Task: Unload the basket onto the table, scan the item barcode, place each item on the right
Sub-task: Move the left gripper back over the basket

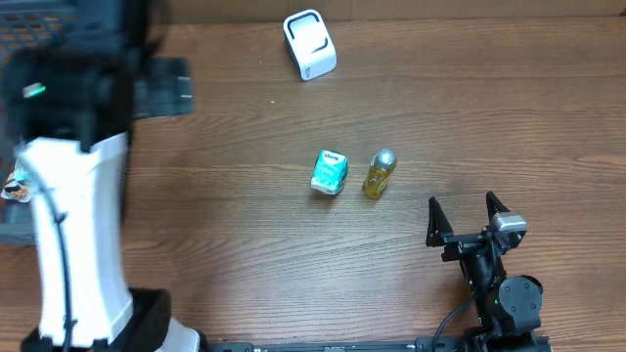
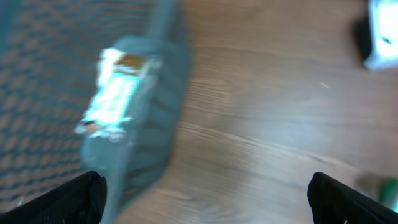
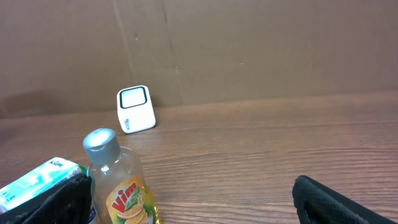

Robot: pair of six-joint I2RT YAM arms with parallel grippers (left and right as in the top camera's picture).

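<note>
Scanner: small white box-shaped barcode scanner (image 1: 309, 44) with a dark window, standing at the far edge of the brown wooden table (image 1: 245, 254), close to the cardboard wall (image 3: 249, 43); nothing touches it.
Carton: small teal-and-white carton (image 1: 330, 172) near the middle of the table, well apart from the scanner.
Bottle: yellow plastic bottle with a silver cap (image 1: 379, 174), just beside the carton on its right; the right wrist view shows it upright, label towards the camera.
Right gripper: black two-finger right gripper (image 1: 462, 203) on the near side of the bottle and apart from it, fingers spread wide, nothing between them.
Left gripper: left gripper (image 2: 205, 202) shows blurred at the overhead view's upper left and in its own blurred camera; black fingertips (image 2: 74, 199) sit at the two lower corners, far apart, gripping nothing.
Left arm: big white left arm (image 1: 78, 235) fills the left side of the overhead view, out of focus.
Basket: dark grey mesh basket (image 2: 37, 93) at the table's left side.
Packet: crumpled white-and-teal packet (image 2: 118, 90) at the basket's rim; the blur hides whether it lies inside or on the edge.
</note>
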